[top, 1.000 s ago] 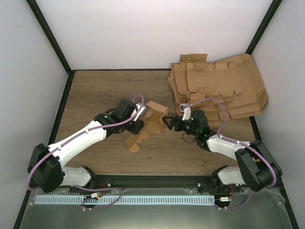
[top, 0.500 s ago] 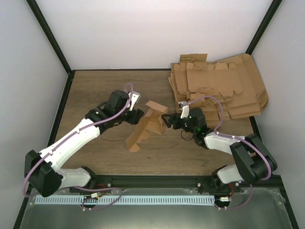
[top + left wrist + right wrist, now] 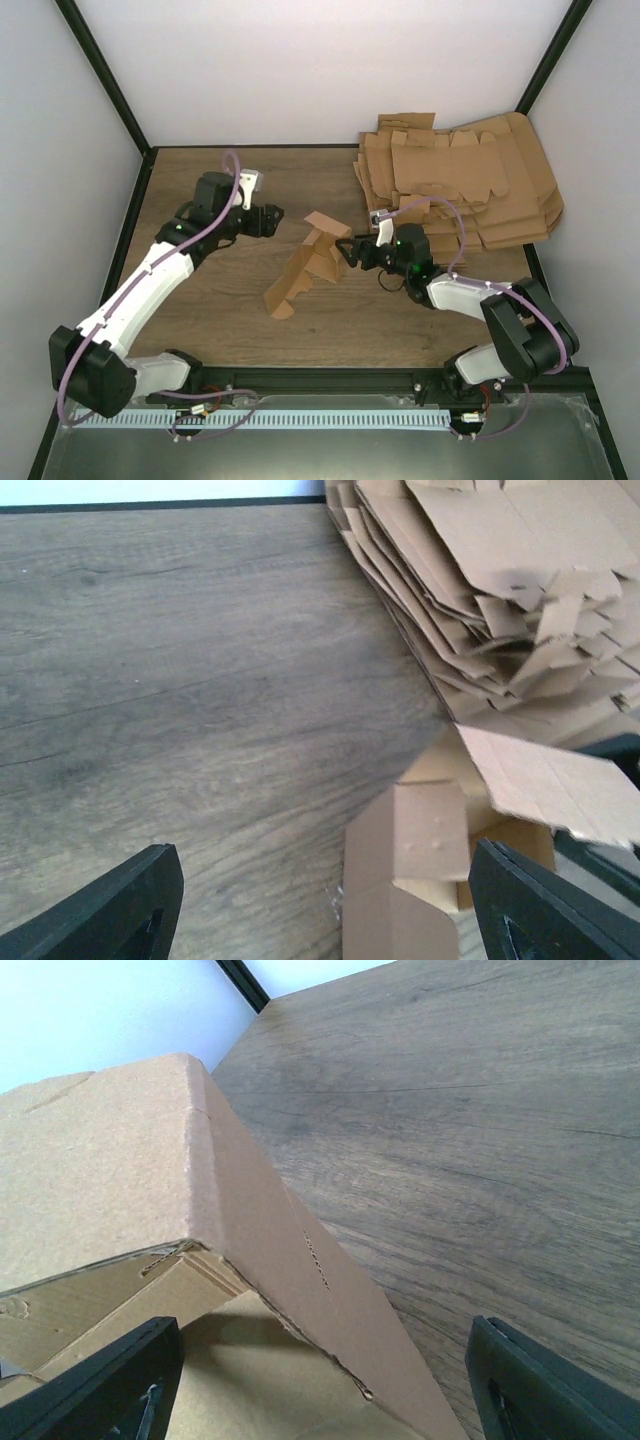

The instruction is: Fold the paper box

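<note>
The paper box (image 3: 308, 264) is a partly folded brown cardboard sheet that stands tilted on the wooden table (image 3: 177, 180), with one flap raised at its far end. My left gripper (image 3: 268, 222) hangs open to the left of it, clear of the cardboard. In the left wrist view the box (image 3: 420, 860) sits ahead of the open left gripper (image 3: 322, 865), nearer its right finger (image 3: 540, 905). My right gripper (image 3: 347, 256) is at the box's right side. Its jaws stand wide, with a folded panel of the box (image 3: 250, 1250) reaching in between the fingers of the right gripper (image 3: 325, 1335).
A spread pile of flat brown cardboard sheets (image 3: 460, 185) lies at the back right, close behind the right arm. In the left wrist view the pile (image 3: 500, 580) fills the upper right. Black frame rails edge the table.
My left gripper has opened, let go of the box and risen, drawing back slightly to the left. The box has stayed leaning by the right gripper, which has barely moved.
</note>
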### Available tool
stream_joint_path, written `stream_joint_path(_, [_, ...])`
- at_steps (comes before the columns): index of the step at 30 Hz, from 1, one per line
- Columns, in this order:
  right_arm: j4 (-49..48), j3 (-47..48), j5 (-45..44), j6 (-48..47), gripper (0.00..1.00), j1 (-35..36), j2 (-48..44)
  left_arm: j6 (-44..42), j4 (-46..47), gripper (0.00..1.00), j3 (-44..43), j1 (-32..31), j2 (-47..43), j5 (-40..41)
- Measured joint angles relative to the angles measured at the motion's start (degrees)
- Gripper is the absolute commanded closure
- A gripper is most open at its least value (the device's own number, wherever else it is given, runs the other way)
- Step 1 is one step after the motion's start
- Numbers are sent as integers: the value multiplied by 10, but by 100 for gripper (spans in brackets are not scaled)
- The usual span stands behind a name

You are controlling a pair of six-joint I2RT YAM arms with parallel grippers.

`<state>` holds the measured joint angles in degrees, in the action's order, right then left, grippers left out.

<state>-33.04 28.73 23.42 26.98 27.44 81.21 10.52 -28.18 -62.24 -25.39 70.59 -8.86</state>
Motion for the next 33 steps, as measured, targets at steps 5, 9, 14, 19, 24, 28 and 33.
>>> stream_joint_path(5, [4,8,6,-12,23,0,4,11,26,19,-17,50,48,-35])
stream_joint_path(9, [4,14,10,-22,28,0,12,13,38,19,-27,58,90,-45])
stream_joint_path(14, [3,15,18,-30,33,0,23,9,45,23,-62,60,160,-81])
stream_joint_path(19, [2,18,24,-40,36,1,46,-3,58,28,-72,60,221,-142])
stream_joint_path(24, [1,24,21,-52,38,10,60,-7,62,29,-70,57,259,-199])
stream_joint_path(28, [1,24,11,-60,38,21,59,-7,76,29,-45,52,272,-237])
stream_joint_path(33, [5,24,-6,-71,38,33,50,-9,84,33,-41,42,302,-278])
